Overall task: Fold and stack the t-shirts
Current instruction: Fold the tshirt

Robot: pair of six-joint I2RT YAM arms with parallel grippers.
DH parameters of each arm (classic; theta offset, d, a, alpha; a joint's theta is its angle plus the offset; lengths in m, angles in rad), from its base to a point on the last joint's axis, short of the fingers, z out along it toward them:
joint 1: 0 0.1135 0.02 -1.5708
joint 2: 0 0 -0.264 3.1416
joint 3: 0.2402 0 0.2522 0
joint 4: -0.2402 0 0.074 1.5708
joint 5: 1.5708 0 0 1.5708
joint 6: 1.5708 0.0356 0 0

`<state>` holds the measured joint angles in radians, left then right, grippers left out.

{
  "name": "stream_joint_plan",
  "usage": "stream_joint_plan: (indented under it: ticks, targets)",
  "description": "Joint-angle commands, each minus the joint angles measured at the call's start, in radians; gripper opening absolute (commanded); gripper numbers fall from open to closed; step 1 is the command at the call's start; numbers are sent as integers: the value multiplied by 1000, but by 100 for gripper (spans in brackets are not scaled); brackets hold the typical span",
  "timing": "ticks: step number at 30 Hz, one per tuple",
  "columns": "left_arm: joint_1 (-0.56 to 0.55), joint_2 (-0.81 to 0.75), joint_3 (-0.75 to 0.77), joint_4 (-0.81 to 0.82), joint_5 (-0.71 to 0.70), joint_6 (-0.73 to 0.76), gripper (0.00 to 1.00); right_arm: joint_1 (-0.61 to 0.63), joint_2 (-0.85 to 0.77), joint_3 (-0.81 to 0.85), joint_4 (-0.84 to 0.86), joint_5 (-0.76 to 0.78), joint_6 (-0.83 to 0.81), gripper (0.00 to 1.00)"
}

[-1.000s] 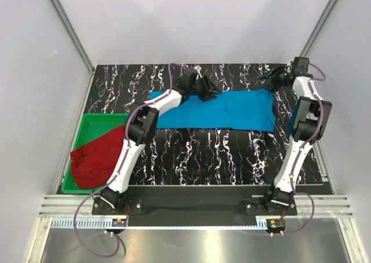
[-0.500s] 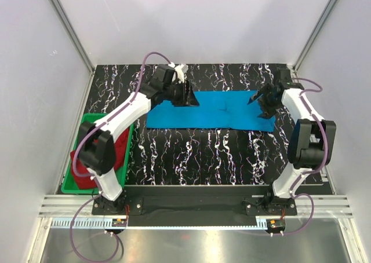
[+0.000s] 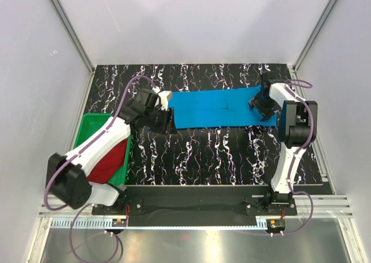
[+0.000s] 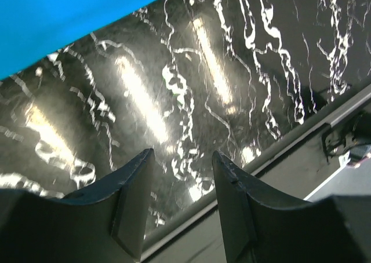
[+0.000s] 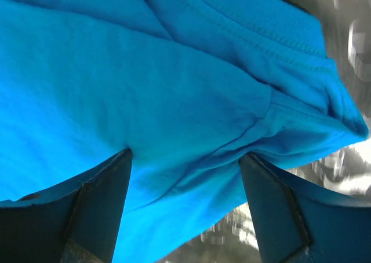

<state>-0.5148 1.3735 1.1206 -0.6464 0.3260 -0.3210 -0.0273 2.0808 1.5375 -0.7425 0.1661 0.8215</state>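
The sky-blue t-shirt (image 3: pixel 217 108) lies folded into a long strip across the far middle of the table. My right gripper (image 3: pixel 261 103) is open and down on its right end. In the right wrist view the fingers straddle wrinkled blue cloth (image 5: pixel 145 72), with the gripper (image 5: pixel 185 154) not closed on it. My left gripper (image 3: pixel 165 121) is open and empty just off the shirt's near edge, by its left part. In the left wrist view the gripper (image 4: pixel 182 154) hovers over bare marble, with the blue edge (image 4: pixel 69 19) at top left. The dark red t-shirt (image 3: pixel 107 159) lies bunched in the bin at left.
The green plastic bin (image 3: pixel 87 121) stands at the table's left edge and holds the red shirt. The black marble tabletop (image 3: pixel 220 159) runs forward to a metal rail (image 3: pixel 197 202). White walls enclose the cell on three sides.
My left arm swung toward the near rail and to the left, from the shirt's far left part to just off its near edge. My right gripper came down onto the right end. The shirt's left end is now partly hidden by my left gripper.
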Motion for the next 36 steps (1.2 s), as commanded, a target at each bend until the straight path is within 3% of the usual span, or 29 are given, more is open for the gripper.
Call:
stream_joint_plan:
  ticks: [1,5,9,11,12,15,19,26,36]
  targets:
    - [2,-85,-4,-42,-57,45,50,-17,114,123,-1,173,-149,83]
    - [6,-123,11,-100,-91,63,51,-16,244,454,-121,266,-385,84]
    - [18,-126,47,-107,-94,65,52,23,240,633,-227,273,-435,87]
    - [24,-108,65,-99,-94,65,52,92,231,685,-273,266,-449,99]
    - [32,-100,89,-98,-90,66,52,143,232,696,-293,266,-452,100]
    - [48,-62,139,-93,-59,72,51,251,226,704,-357,239,-435,100]
    - [67,-42,150,-65,-12,73,51,392,188,609,-247,118,-449,99]
    - [87,-66,111,-53,31,71,50,553,265,659,-233,-29,-406,95]
    - [113,-139,39,-52,57,66,50,596,303,500,-153,-120,-433,88]
